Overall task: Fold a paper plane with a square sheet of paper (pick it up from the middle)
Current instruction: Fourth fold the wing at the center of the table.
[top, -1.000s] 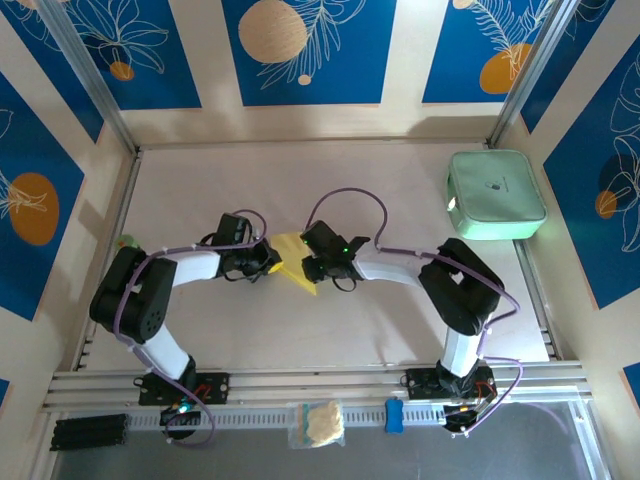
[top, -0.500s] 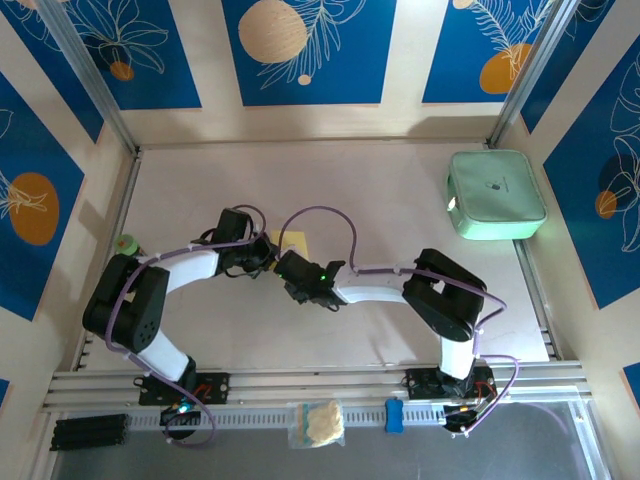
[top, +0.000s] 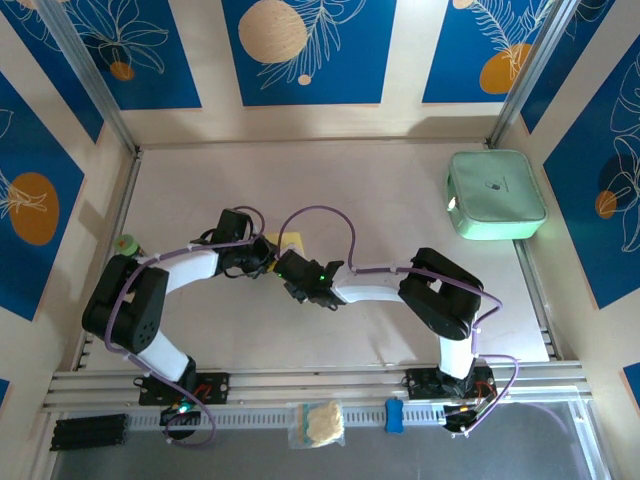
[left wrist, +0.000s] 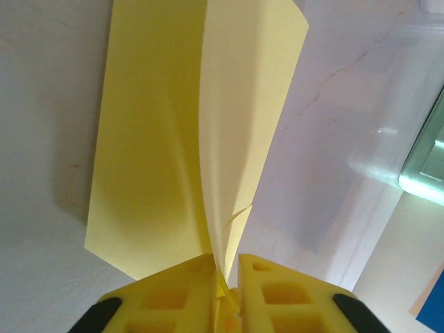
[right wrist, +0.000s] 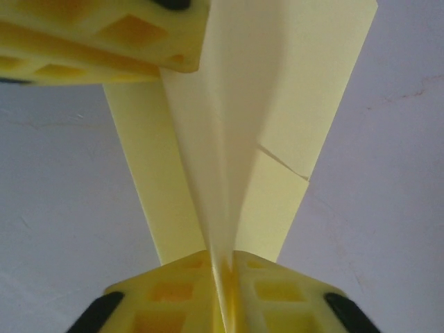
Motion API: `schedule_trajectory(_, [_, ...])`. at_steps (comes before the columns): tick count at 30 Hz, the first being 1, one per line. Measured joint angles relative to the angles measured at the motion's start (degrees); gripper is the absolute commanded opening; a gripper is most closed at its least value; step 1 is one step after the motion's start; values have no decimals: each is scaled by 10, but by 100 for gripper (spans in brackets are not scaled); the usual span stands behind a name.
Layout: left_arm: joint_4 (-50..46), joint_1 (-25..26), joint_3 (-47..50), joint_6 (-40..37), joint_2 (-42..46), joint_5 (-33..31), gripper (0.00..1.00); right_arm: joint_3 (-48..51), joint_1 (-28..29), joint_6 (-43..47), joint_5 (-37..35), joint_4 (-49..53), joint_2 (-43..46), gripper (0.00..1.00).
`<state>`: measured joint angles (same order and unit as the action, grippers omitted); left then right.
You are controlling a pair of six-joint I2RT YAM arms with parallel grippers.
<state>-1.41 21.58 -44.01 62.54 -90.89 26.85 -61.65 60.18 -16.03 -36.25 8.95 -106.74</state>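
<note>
Overhead view: the two arms reach inward and meet a little left of the middle of the worktop (top: pixel 380 190), well away from all four edges. A corner of the yellow paper sheet (top: pixel 290 241) shows just beyond their meeting point, on its far side. Left wrist view: the left gripper (left wrist: pixel 225 277) is closed on the near end of the sheet. Its yellow fingers pinch the paper between them, and a crease runs away from the grip, dividing the sheet into a broad left panel and a narrower right panel that stands up from it. Right wrist view: the right gripper (right wrist: pixel 223 277) is likewise clamped on the sheet, at the point where a fold line meets its fingers. The fingers (right wrist: pixel 104 35) of the left gripper come in from the upper left and bear on the same sheet close to the right gripper's grip. The paper is thus held by both grippers at its near end, folded lengthwise, just above the worktop; whether its underside touches the surface cannot be told. A mint-green case (top: pixel 495 193) lies at the far right corner. A clear bag of cream material (top: pixel 320 423) sits on the rail at the near edge, between the two arm bases.
</note>
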Motion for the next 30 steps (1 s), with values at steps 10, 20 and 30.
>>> schedule_trajectory(10, [-15, -19, 26, -16, 85, -32, 29, 30, -26, 2, 49, -21, 15, 6])
schedule_trajectory(20, [26, 4, 63, -13, 51, -24, 16, 63, -62, 11, 158, -55, 35, 5])
schedule_trajectory(30, [62, 16, 63, -9, 4, -16, 10, 82, -89, 2, 235, -84, 41, 3])
